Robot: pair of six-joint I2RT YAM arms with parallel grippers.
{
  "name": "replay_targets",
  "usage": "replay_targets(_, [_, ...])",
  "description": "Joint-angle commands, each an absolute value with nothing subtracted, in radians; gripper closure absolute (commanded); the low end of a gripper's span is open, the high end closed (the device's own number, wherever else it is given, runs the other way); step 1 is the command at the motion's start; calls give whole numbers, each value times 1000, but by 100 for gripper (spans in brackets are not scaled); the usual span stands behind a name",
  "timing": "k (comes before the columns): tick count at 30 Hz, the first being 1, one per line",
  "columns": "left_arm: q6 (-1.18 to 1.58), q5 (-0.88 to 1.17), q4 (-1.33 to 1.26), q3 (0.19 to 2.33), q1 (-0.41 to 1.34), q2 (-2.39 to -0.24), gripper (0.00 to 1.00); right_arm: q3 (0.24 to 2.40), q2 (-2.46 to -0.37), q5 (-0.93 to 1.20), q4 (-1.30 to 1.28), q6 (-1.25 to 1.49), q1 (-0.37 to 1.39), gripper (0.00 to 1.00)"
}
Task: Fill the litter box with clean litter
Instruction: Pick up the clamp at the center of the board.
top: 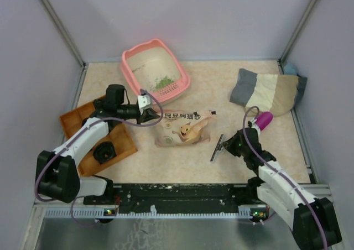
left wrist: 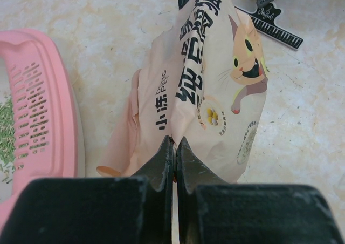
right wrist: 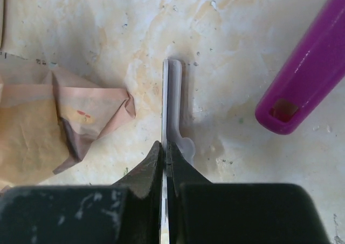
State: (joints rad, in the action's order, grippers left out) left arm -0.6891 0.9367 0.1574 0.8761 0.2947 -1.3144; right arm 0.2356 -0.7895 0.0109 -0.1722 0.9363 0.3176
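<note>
The bag (left wrist: 210, 103), just ahead of the left gripper (left wrist: 175, 142), bears large black Chinese characters reading 纯豆腐猫. Smaller ones beside them, nearer the fingers, look like 小乐. The clip (left wrist: 272, 21), farther ahead and to the right, carries white script too small to read.

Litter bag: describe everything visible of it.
The litter bag is beige crumpled paper printed with black Chinese characters and a cartoon cat. It is held up over the table between the pink litter box and a black clip held by the right gripper. The left gripper is shut on its edge.
</note>
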Motion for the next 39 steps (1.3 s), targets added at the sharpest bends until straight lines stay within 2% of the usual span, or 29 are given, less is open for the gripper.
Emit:
replay_targets(1, [-618,934,21,900,282,-1243,100,301,-739,25,-123,802,313,100])
replay_targets(6, [-544,925,-5,879,282,-1239,100,404,-750,244,-113,512,350,100])
replay_targets(11, [-508,898,-41,857,282,-1229,100,508,-835,275,-158,343,579,100])
replay_targets(18, [-443,871,-87,845,279,-1229,100,464,-1006,286,30,428,713,100])
replay_targets(22, [-426,840,-93,844,279,-1229,100,453,-1059,200,69,479,776,100])
replay_targets(30, [-384,651,-106,848,275,-1262,100,413,-974,-45,10,565,804,100])
replay_targets(34, [-342,552,-136,864,238,-1308,100,409,-928,-71,-6,551,804,100])
replay_targets(39, [-269,544,-195,893,173,-1374,100,391,-903,-68,0,551,804,100])
